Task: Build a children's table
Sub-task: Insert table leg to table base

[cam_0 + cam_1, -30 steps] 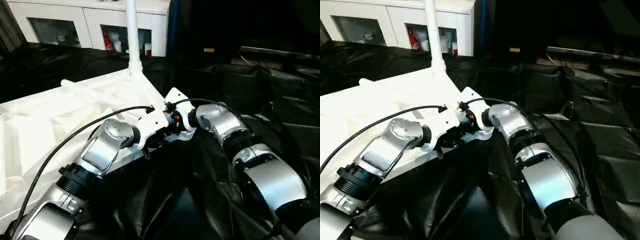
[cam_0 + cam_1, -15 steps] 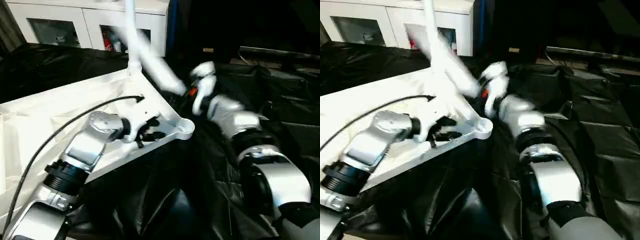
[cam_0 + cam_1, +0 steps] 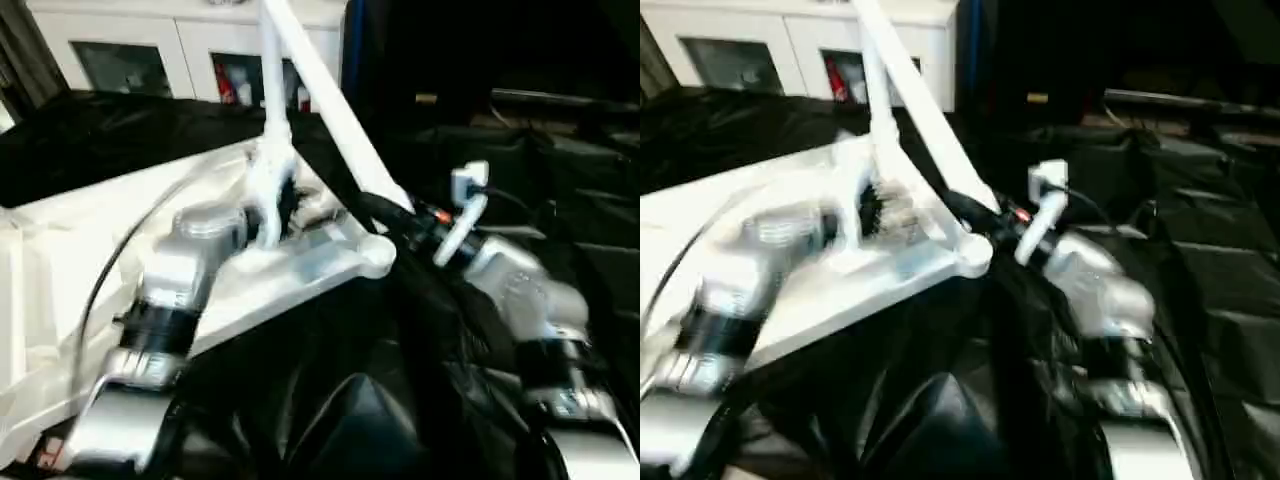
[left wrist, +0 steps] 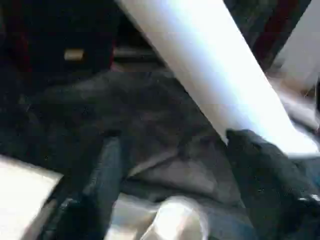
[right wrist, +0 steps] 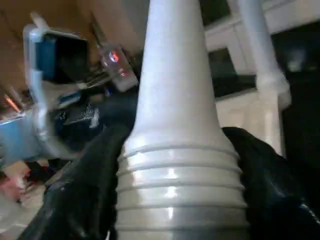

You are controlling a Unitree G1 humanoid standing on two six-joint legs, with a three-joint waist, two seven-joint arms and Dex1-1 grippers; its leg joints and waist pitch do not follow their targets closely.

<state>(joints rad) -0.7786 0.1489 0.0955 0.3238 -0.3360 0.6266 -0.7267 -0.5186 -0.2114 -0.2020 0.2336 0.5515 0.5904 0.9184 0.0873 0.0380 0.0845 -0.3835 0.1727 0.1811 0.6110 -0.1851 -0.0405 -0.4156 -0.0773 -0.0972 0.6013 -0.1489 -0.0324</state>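
Note:
The children's table top (image 3: 60,230) lies upside down on the left, ribbed side up. One white leg (image 3: 270,90) stands upright in its far corner socket. My right gripper (image 3: 385,212) is shut on a second leg (image 3: 330,100) near its threaded end (image 5: 177,175). That leg slants up and away, its lower end just above the near corner socket (image 3: 377,258). My left gripper (image 3: 278,205) hovers over the top's ribs beside the upright leg. Its black fingers (image 4: 260,170) stand apart and hold nothing, with the slanted leg (image 4: 210,75) passing beyond them.
Black sheeting (image 3: 340,400) covers the floor around and to the right of the top. A white cabinet (image 3: 150,50) with glass doors stands along the back wall behind the upright leg.
My right gripper has lifted the second leg off the top and swung it up to a slant over the near corner. My left gripper has opened and drawn back toward the upright leg.

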